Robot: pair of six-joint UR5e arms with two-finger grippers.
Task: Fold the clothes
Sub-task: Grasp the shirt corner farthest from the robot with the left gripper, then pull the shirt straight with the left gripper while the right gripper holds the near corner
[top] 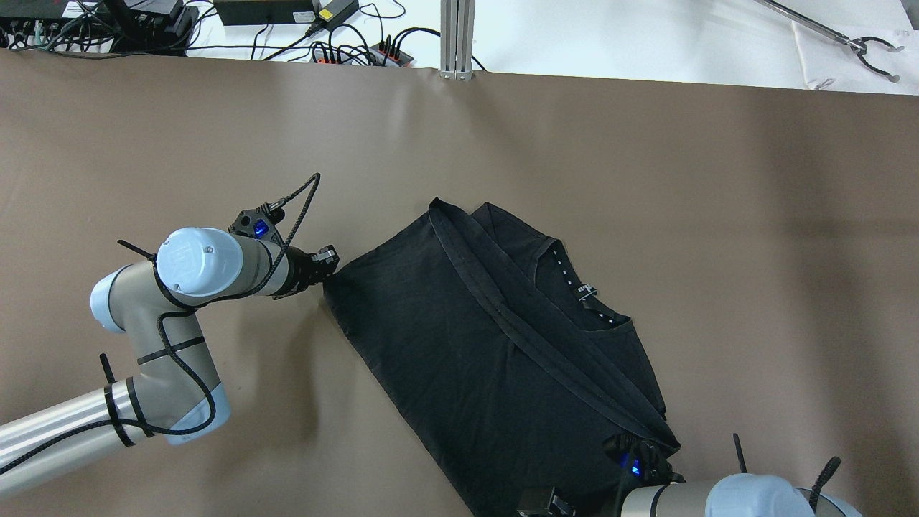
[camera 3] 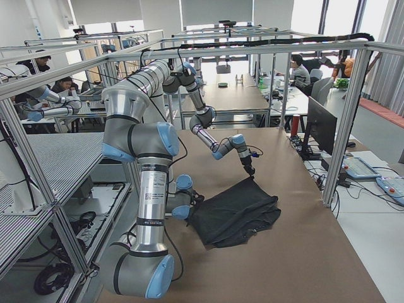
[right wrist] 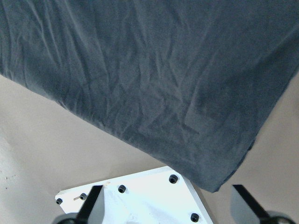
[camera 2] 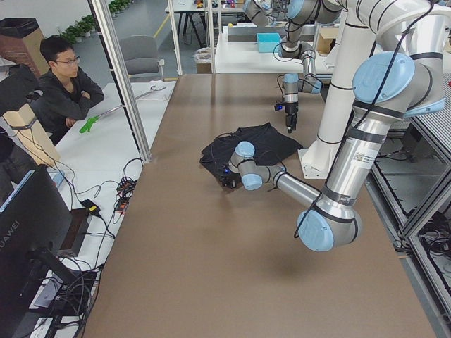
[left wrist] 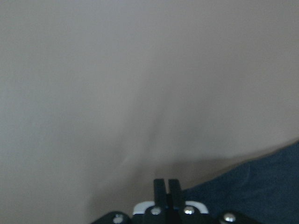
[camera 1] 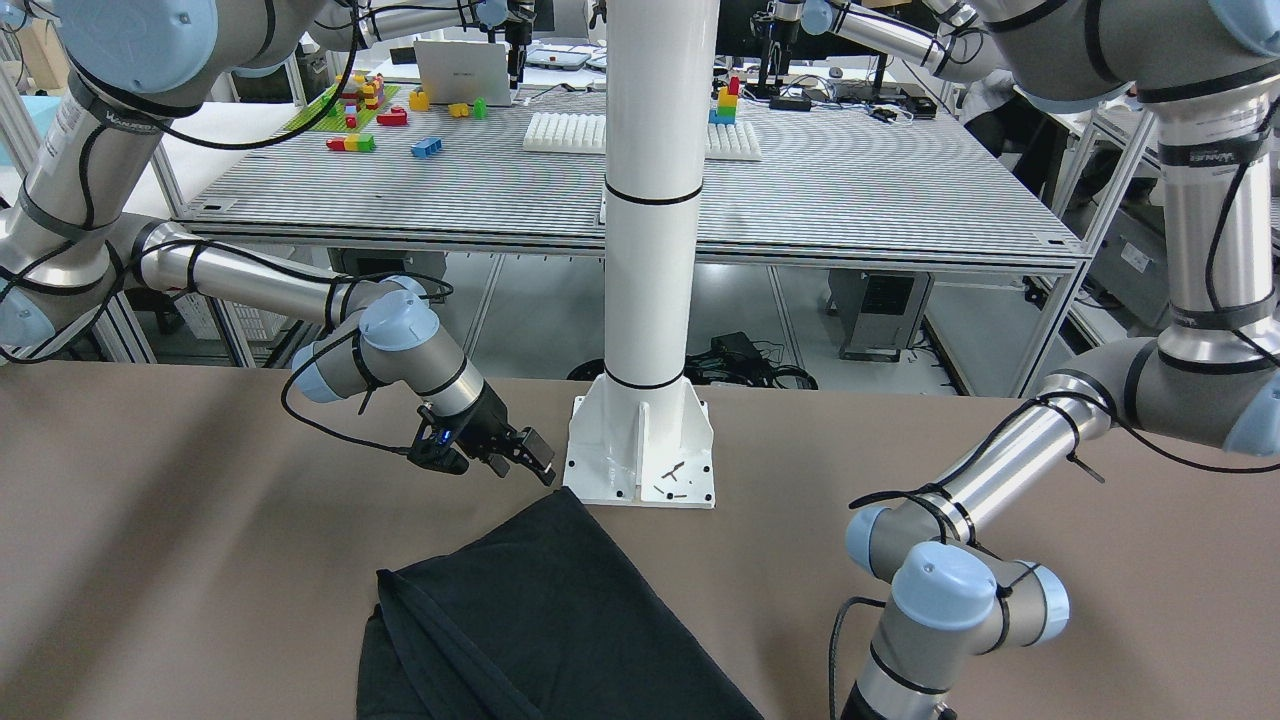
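Clothes (top: 488,359) here are one black garment, lying partly doubled over on the brown bench (top: 143,143) between the two arms. The left end effector (top: 327,260) has its fingers pressed together right at a pointed corner of the cloth, and the fabric spreads away from its tip. The right end effector (camera 1: 525,460) hangs with its fingers wide apart and holds nothing. The opposite corner lies just below it, close beside the white base plate (camera 1: 640,465).

A hem band (top: 502,323) runs slantwise across the top layer and the neckline (top: 567,276) peeks out beyond it. I judge one fold laid and the next being set up. That move calls for the right end effector to stay open. The left needs a sure pinch on its own corner. Then the left alone should pull the garment round, away from the base plate.

Several things are hard to make out. The left wrist view is blurred, so I cannot tell whether any cloth is caught between the closed fingers. The overhead view cuts off the right end effector at its bottom edge, and the front view loses the left one entirely. I cannot make out the sleeves or the lower layers.
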